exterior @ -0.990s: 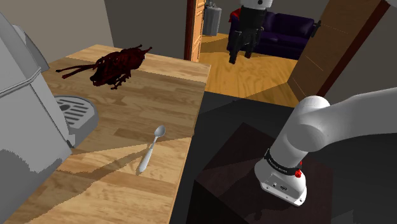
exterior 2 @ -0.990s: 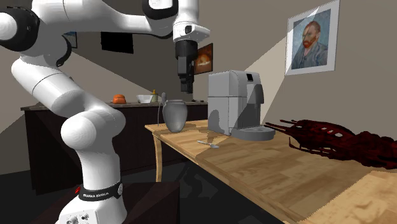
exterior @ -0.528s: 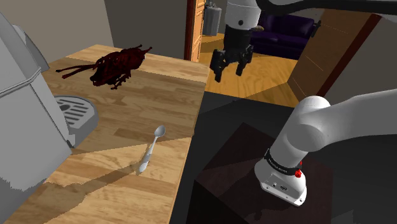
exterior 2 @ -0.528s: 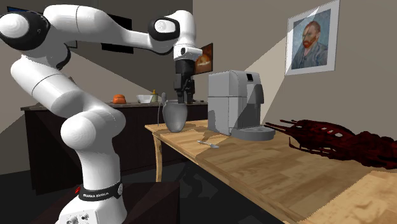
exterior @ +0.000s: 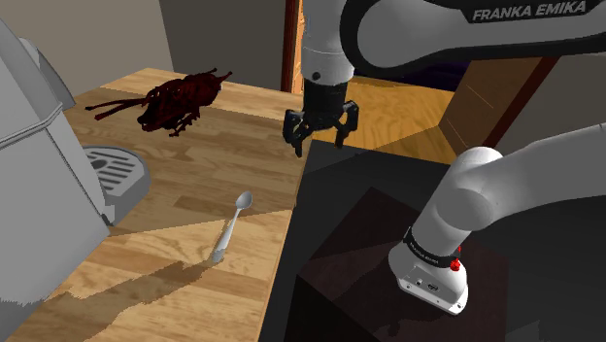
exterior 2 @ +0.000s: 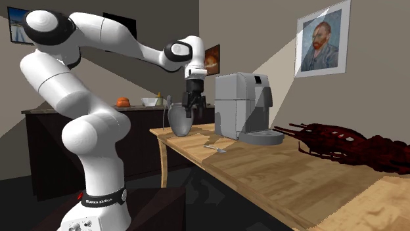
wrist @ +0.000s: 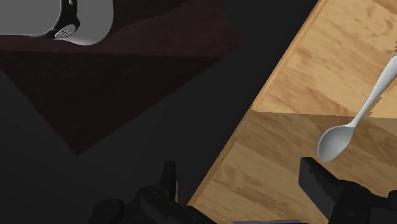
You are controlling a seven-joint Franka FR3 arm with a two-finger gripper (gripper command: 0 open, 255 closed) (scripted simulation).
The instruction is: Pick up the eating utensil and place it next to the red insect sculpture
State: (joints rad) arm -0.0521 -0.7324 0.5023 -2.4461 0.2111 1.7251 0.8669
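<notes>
Lying flat on the light wooden tabletop (exterior: 243, 146), the small grey metal-looking spoon (exterior: 231, 229) occupies the lower centre of the shoulder view, close to the table's right-hand edge. Its bowl points toward the upper frame and its handle toward the lower. In the second exterior view the spoon (exterior 2: 215, 148) sits at mid-frame, just in front of the grey coffee machine (exterior 2: 240, 108). The dark red insect sculpture (exterior: 180, 100) rests at the upper left of the shoulder view, well apart from the spoon, and at the right of the second exterior view (exterior 2: 341, 146).

The all-black two-finger gripper (exterior: 319, 139) hovers at upper centre of the shoulder view, above the table's edge and short of the spoon. Its fingers stand wide apart and grasp nothing. In the wrist view the spoon (wrist: 356, 121) lies outside the gripper (wrist: 240, 178), its bowl just beyond one finger rather than in the gap between the two.

Judged step: approach, before any grasp. The next move appears to call for a shift inward over the table until the handle lies between the fingers. A descent nearly to the wood and a closure across the thin handle would follow. Because the spoon lies low and flat, a shallow descent could close on nothing.
</notes>
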